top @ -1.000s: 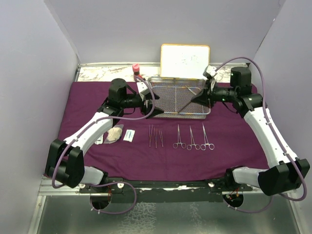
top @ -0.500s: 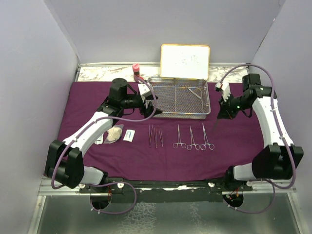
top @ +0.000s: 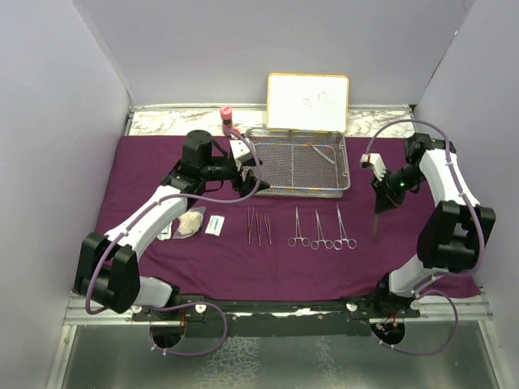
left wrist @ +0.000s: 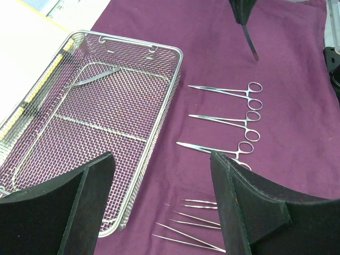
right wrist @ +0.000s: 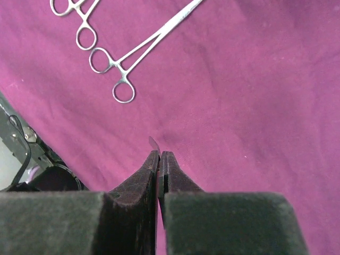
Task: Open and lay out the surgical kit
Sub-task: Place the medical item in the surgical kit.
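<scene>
The dark purple cloth (top: 268, 267) lies spread out with the wire-mesh tray (top: 300, 193) at its back. One slim instrument (top: 324, 152) still lies in the tray. Three clamps (top: 320, 231) and thin forceps (top: 258, 227) are lined up in front of it, with gauze (top: 190, 223) and a white packet (top: 214, 224) to the left. My right gripper (top: 378, 201) is shut on a slim steel instrument (top: 376, 223) that hangs over the cloth right of the clamps; only a sliver (right wrist: 153, 143) shows past the right gripper (right wrist: 159, 155). My left gripper (left wrist: 162, 159) hovers open and empty by the tray's front left corner (left wrist: 122, 223).
A framed whiteboard (top: 308, 101) leans on the back wall behind the tray. The pink-capped bottle (top: 226, 117) stands to its left on the marbled strip. Side walls close in the cloth, and the arm bases line the near edge.
My right arm has swung from over the tray to the right and down, carrying the slim instrument to just right of the clamps. The left arm has barely moved.
</scene>
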{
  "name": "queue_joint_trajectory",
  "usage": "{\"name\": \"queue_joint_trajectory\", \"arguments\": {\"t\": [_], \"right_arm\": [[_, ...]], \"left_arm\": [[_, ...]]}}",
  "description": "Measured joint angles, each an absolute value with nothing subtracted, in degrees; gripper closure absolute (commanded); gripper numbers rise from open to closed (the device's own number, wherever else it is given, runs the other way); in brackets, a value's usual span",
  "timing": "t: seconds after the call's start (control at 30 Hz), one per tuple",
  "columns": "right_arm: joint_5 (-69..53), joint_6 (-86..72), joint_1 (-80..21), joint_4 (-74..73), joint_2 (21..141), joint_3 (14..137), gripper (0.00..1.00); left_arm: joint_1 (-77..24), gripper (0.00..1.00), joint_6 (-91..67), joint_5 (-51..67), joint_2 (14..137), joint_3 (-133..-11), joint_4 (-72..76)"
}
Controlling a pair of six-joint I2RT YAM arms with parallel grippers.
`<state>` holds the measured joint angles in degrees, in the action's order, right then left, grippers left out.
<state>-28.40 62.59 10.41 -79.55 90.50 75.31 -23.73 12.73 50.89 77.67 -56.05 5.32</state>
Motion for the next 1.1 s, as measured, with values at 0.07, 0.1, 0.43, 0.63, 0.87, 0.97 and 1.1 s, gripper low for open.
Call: {"name": "queue_joint_trajectory", "arguments": {"t": [0.07, 0.1, 0.43, 0.63, 0.87, 0.97, 1.1], "right_arm": [[-28.32, 63.77, 11.03, -79.59, 93.30, 75.33, 0.99], [-28.29, 64.14, 11.25, -79.61, 94.61, 75.33, 0.99], [-29.91, 66.41, 11.86, -81.52, 105.71, 80.12, 0.98], [-31.57, 67.40, 12.45, -82.48, 112.22, 83.83, 0.90], [-33.30, 68.75, 13.89, -82.67, 119.07, 87.18, 0.84], [-34.04, 69.36, 14.22, -82.67, 120.79, 87.77, 0.81], [-34.65, 69.89, 14.48, -82.30, 123.52, 89.23, 0.78]], "left_arm": [[-23.73, 0.25, 12.84, 50.89, 77.67, -56.05, 5.23], [-23.73, 0.25, 12.86, 50.89, 77.67, -56.05, 5.19], [-23.73, 0.25, 13.76, 50.92, 77.67, -56.05, 4.58], [-23.73, 0.25, 13.96, 50.94, 77.69, -56.05, 4.58], [-23.73, 0.25, 14.13, 50.96, 77.91, -56.05, 4.56], [-23.73, 0.25, 14.13, 50.96, 78.11, -56.05, 4.54], [-23.75, 0.25, 14.13, 51.00, 78.26, -56.05, 4.51]]}}
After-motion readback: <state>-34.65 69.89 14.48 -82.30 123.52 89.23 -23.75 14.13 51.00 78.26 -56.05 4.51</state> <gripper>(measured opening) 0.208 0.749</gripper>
